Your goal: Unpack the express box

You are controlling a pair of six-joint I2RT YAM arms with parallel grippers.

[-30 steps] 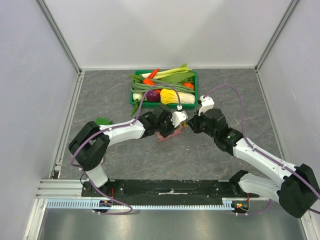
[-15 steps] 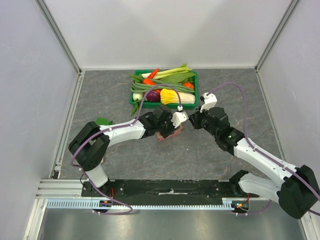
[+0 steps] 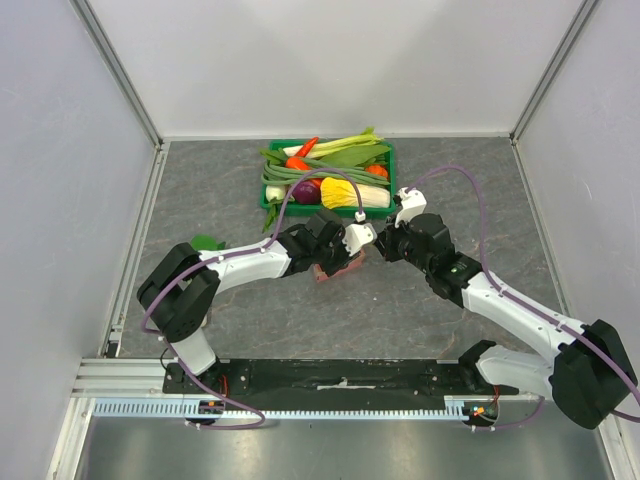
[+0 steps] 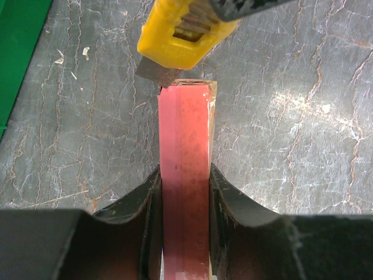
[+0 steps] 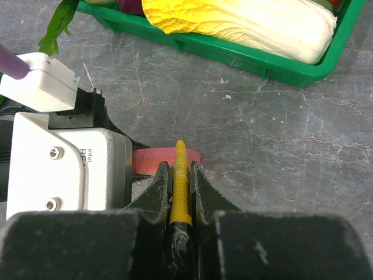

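The express box (image 4: 183, 122), thin and salmon-pink, stands on edge on the grey table with my left gripper (image 4: 184, 171) shut on its two flat sides. From above, the box (image 3: 332, 270) shows under the left wrist. My right gripper (image 5: 179, 166) is shut on a yellow utility knife (image 5: 180, 175). The knife (image 4: 180, 29) sits at the box's far end, and its grey blade (image 4: 152, 71) touches the top left corner there. In the right wrist view the box (image 5: 152, 159) lies just beyond the knife tip. The two grippers (image 3: 348, 252) (image 3: 386, 244) meet at mid-table.
A green crate (image 3: 272, 196) of vegetables stands just behind the grippers, with a pale cabbage (image 5: 245, 20) along its near side (image 5: 280, 67). A green leaf (image 3: 206, 241) lies by the left arm. The left wrist's white camera housing (image 5: 64, 163) sits close left of the right fingers.
My right gripper drew slightly away to the right, then came back to the box's end with the knife. The left gripper and the box have stayed still.
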